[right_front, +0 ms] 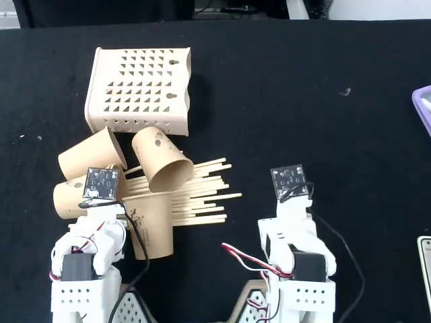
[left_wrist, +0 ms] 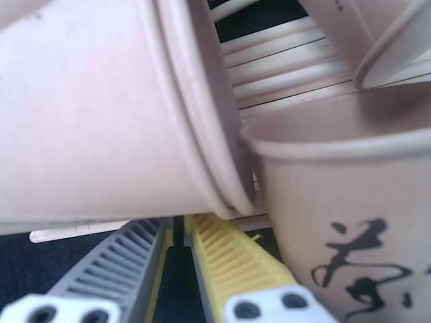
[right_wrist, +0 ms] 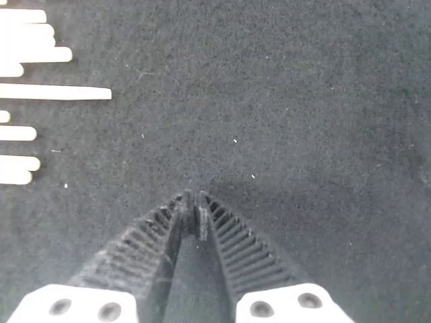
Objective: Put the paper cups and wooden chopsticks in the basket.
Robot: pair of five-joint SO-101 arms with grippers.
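A beige perforated basket (right_front: 138, 91) lies at the back left of the black table. In front of it several paper cups lie on their sides: one (right_front: 91, 153) at the left, one (right_front: 161, 160) atop the wooden chopsticks (right_front: 202, 192), and a printed one (right_front: 153, 225) beside the left arm (right_front: 91, 242). My left gripper (left_wrist: 178, 221) is shut and empty, its tips under the rim of a plain cup (left_wrist: 87, 114), with the printed cup (left_wrist: 343, 215) right beside it. My right gripper (right_wrist: 194, 202) is shut over bare cloth, well apart from the chopstick tips (right_wrist: 47, 93).
A purple container (right_front: 423, 108) pokes in at the right edge, and a pale flat object (right_front: 425, 252) lies below it. The right arm (right_front: 295, 235) stands on open black cloth to the right of the chopstick pile.
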